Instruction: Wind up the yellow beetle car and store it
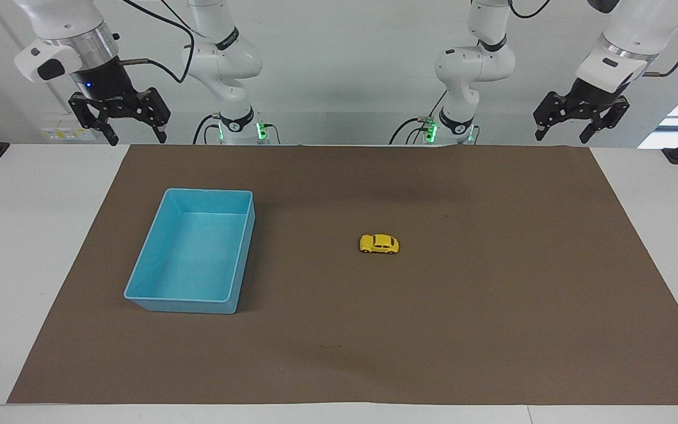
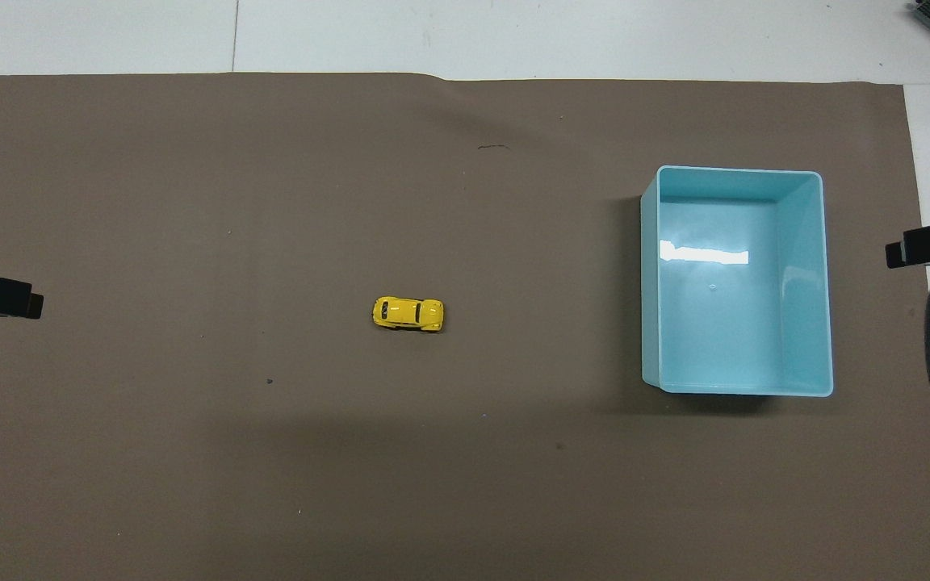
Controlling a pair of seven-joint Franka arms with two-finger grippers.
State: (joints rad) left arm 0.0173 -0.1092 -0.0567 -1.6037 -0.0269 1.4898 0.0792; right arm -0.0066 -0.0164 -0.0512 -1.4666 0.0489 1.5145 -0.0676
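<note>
Yellow beetle car, dark-windowed, sits on its wheels; both end effectors gape wide.

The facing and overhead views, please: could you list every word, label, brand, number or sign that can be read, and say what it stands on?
None can be read.
Right gripper: a pale marking on its black body, too small to read.
Yellow beetle car, light-blue bin, brown mat: no text shows.
Left gripper: no text shows.
</note>
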